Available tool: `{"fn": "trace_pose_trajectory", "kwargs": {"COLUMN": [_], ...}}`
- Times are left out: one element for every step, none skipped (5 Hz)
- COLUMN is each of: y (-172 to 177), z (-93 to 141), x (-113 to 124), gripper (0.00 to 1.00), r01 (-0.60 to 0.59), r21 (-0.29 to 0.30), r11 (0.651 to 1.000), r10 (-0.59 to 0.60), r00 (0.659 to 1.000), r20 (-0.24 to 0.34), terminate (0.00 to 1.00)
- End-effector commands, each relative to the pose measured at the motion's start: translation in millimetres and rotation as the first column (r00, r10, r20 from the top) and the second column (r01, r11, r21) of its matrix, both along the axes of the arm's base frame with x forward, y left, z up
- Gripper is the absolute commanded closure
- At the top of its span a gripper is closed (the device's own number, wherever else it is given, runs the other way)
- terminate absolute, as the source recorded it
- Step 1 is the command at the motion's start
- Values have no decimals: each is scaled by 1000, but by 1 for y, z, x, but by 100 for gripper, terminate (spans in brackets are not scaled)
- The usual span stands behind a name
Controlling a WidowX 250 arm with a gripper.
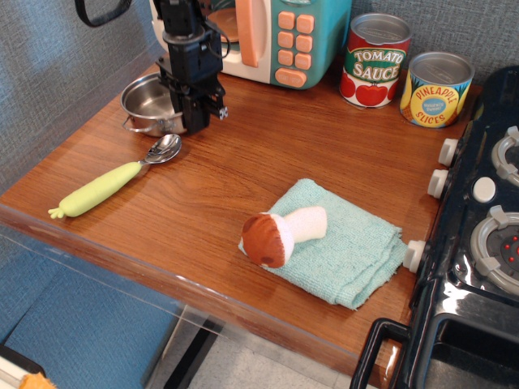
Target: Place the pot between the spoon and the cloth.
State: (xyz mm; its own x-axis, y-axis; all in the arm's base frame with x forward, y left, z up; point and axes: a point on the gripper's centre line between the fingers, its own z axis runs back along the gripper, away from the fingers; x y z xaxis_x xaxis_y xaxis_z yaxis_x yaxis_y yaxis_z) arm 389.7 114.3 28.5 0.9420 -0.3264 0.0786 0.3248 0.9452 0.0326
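The shiny steel pot stands at the back left of the wooden counter, just behind the spoon's bowl. My black gripper comes down at the pot's right rim, with its fingers close together on that rim and hiding it. The spoon lies in front of the pot, with its metal bowl toward the pot and its yellow-green handle pointing to the front left. The teal cloth lies at the front right with a brown-capped plush mushroom on its left part.
A toy microwave stands at the back just behind the gripper. A tomato sauce can and a pineapple can stand at the back right. A black toy stove borders the counter on the right.
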Motion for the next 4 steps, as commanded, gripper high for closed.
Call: {"fn": "trace_pose_trajectory", "kwargs": {"y": [-31, -53, -65, -67], "z": [85, 77, 64, 50], "x": [-5, -47, -90, -117], "gripper": [100, 100, 100, 100], "r01": [153, 209, 252, 268], "r21": [75, 55, 41, 39], "r11": [985, 976, 967, 963], "r10": [-165, -215, -255, -271], "r00": [967, 962, 958, 959], "r20": [196, 167, 128, 88], "terminate": [0, 0, 0, 0]}}
